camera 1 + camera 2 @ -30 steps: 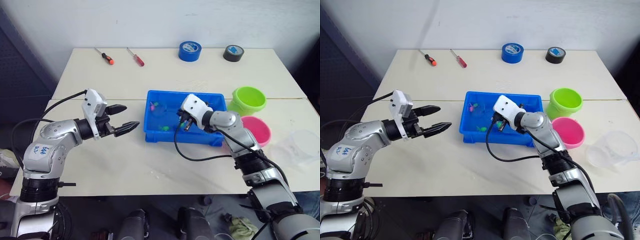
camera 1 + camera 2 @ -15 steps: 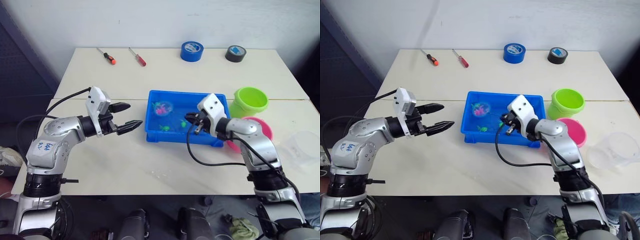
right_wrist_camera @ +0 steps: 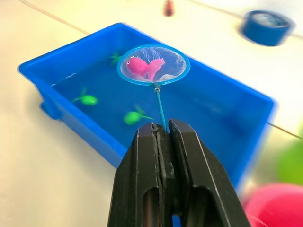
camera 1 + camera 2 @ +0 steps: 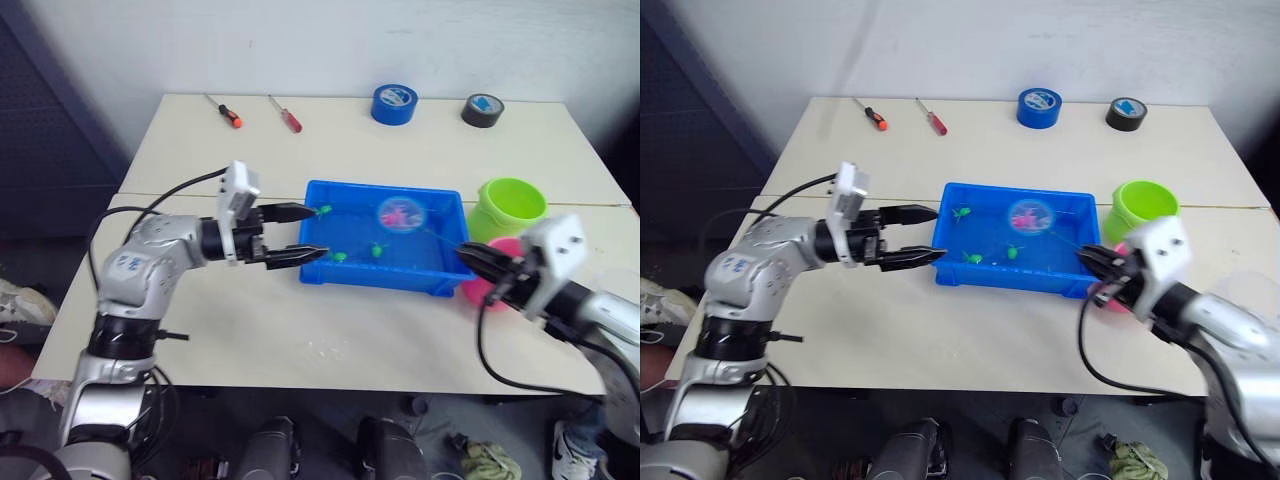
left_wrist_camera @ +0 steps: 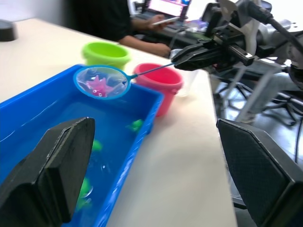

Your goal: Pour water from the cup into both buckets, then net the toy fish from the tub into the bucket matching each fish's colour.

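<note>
The blue tub (image 4: 380, 281) holds water and three green toy fish (image 4: 340, 257). Above its far right part hangs the net (image 4: 397, 214), a blue hoop with a pink toy fish (image 3: 142, 67) lying in the mesh. My right gripper (image 4: 470, 258) is shut on the end of the net's thin handle, near the tub's right front corner. It partly covers the pink bucket (image 4: 478, 291). The green bucket (image 4: 512, 205) stands just behind. My left gripper (image 4: 318, 231) is open, its fingertips over the tub's left rim. The clear cup (image 5: 189, 79) sits to the right of the pink bucket.
Two screwdrivers (image 4: 225, 110) (image 4: 285, 114) lie at the table's far left. A blue tape roll (image 4: 394, 103) and a black tape roll (image 4: 482, 109) sit along the far edge. A person (image 5: 142, 23) sits at a laptop beyond the table.
The right gripper has drawn back to the right, and the net with the pink fish went from the tub's left to its right. The left gripper advanced to the tub's left rim. The camera shifted.
</note>
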Tool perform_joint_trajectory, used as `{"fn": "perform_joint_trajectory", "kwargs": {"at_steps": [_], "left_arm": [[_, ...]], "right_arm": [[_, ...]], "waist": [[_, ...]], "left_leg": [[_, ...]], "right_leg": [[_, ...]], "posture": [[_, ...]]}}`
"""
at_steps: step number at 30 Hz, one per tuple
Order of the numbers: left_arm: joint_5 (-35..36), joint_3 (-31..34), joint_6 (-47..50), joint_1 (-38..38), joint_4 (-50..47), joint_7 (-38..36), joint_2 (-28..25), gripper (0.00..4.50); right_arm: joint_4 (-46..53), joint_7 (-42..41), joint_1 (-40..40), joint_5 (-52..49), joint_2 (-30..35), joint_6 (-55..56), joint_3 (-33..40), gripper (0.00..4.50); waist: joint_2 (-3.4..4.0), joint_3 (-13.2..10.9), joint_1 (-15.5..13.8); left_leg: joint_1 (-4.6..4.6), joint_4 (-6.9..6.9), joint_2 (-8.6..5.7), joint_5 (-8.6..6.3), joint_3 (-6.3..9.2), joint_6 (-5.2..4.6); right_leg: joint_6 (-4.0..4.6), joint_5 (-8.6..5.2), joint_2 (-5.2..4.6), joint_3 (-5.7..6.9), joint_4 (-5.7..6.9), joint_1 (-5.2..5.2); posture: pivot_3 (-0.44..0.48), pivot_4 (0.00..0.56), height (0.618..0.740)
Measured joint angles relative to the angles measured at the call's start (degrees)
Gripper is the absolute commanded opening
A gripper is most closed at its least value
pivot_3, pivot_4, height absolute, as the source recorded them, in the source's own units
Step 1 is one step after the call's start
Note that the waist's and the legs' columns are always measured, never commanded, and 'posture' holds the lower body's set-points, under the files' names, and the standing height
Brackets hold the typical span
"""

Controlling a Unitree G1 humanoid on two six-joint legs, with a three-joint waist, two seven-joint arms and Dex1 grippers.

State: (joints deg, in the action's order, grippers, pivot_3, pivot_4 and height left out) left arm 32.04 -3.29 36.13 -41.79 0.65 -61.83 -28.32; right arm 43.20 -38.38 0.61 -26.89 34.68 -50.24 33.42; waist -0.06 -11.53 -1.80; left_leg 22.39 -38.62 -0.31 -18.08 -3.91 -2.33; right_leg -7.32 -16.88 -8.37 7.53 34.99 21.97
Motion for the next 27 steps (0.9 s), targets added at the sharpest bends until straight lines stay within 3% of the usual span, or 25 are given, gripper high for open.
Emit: {"fn": "perform_joint_trajectory", "kwargs": {"at_steps": [6,9,15,18,21,27], "left_arm": [[-0.81,-3.51,-2.7,-3.61,5.29,-5.03,3.83,4.48],[-1.74,-4.4,-4.53,-4.41,7.84,-6.3,5.15,4.48],[-3.23,-4.6,-6.58,-4.81,9.57,-6.63,6.22,4.48],[-3.49,-4.6,-6.9,-4.83,9.8,-6.61,6.7,4.48],[-3.92,-4.52,-6.95,-4.84,9.92,-6.53,6.52,4.48],[-4.24,-4.12,-6.87,-4.82,9.87,-6.01,5.58,4.48]], "right_arm": [[6.58,1.83,13.02,-1.86,-0.03,-2.21,15.01,0.0],[6.71,2.42,18.49,0.71,0.01,-0.13,18.36,0.0],[3.64,2.55,28.63,15.54,5.21,15.1,16.88,0.0],[-0.61,3.19,31.97,27.05,9.43,28.22,13.13,0.0],[-7.58,5.62,37.96,43.14,18.15,45.45,11.09,0.0],[-14.97,9.62,36.78,54.32,19.23,60.98,11.5,0.0]], "waist": [[0.0,0.0,0.04],[0.0,0.0,0.16],[-0.02,0.01,0.25],[-0.02,0.01,0.24],[-0.03,0.0,0.23],[-0.1,-0.01,0.15]], "left_leg": [[-0.06,0.01,-0.01,0.01,-0.01,-0.02],[-0.07,0.0,-0.02,0.02,-0.06,-0.04],[-0.09,0.0,-0.03,0.03,-0.13,-0.05],[-0.08,-0.01,-0.03,0.05,-0.18,-0.08],[-0.09,0.05,-0.08,0.09,-0.33,-0.14],[-0.1,0.0,-0.04,0.1,-0.23,-0.12]], "right_leg": [[0.0,0.0,0.01,-0.01,-0.01,-0.06],[0.0,0.0,0.0,-0.08,-0.07,-0.07],[-0.01,0.0,0.0,-0.15,-0.1,-0.07],[-0.01,-0.01,0.0,-0.18,-0.17,-0.08],[-0.03,-0.03,-0.02,-0.31,-0.32,-0.06],[-0.03,-0.02,-0.01,-0.23,-0.45,-0.23]], "posture": [[0.0,0.15,0.74],[0.0,0.15,0.74],[0.0,0.15,0.74],[0.0,0.15,0.74],[0.0,0.15,0.74],[0.0,0.15,0.74]]}}
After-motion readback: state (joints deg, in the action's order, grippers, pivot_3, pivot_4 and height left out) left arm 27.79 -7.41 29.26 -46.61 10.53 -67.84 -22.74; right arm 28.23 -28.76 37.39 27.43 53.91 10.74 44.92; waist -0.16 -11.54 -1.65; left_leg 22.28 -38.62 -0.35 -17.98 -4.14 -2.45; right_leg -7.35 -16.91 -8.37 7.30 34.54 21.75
